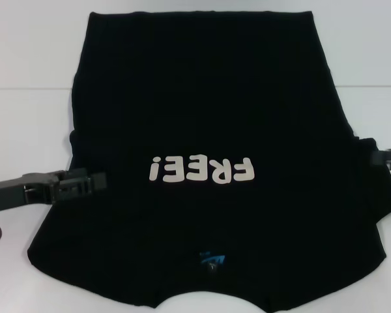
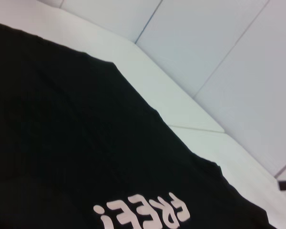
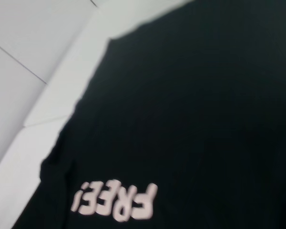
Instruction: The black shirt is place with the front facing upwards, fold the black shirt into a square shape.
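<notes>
Black shirt (image 1: 215, 117) lies flat on the white counter (image 1: 26, 59), front up, collar end toward the robot, so the pale "FREE!" lettering (image 1: 202, 169) reads upside down in the head view and the blue neck label (image 1: 212, 259) sits near the close edge. Only the left sleeve looks already tucked in; the right one still sticks out; that is a judgement from the outline.

Left hand (image 1: 94, 181) is low at the shirt's left edge, level with the lettering, touching or just over the cloth. Likely there for the left sleeve, already folded in. Cannot tell if its fingers are spread or pinching fabric.

Right hand (image 1: 388, 158) shows only partly at the far right, beside the shirt's right edge, at about the same level. Its state cannot be told either.

Whether the left hand is releasing, and whether the right is moving to the sleeve still out, cannot be told. Folding into a square is not yet done.
</notes>
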